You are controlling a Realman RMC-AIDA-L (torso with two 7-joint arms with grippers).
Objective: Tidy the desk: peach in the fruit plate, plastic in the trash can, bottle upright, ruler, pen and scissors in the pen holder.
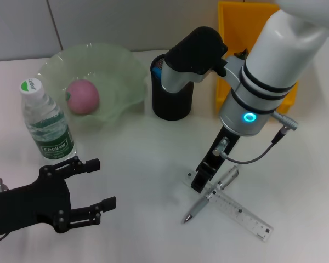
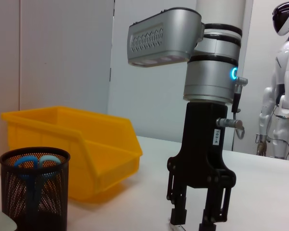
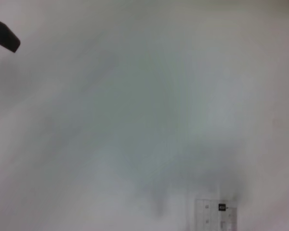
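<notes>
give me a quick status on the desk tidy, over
Right gripper down at the ruler end beside the pen. Left gripper open, idle near the upright bottle. Peach in plate. Nothing blocking.

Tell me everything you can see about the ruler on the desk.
The ruler is a clear, see-through plastic strip with fine dark graduation marks along its length. It lies flat on the white desk, angled diagonally, in front of the yellow bin. A silver pen lies across it near its far left end. The right pincer stands down over that same end, at or just above the ruler; whether it grips cannot be told. The right wrist view shows one end with a small dark mark.
</notes>
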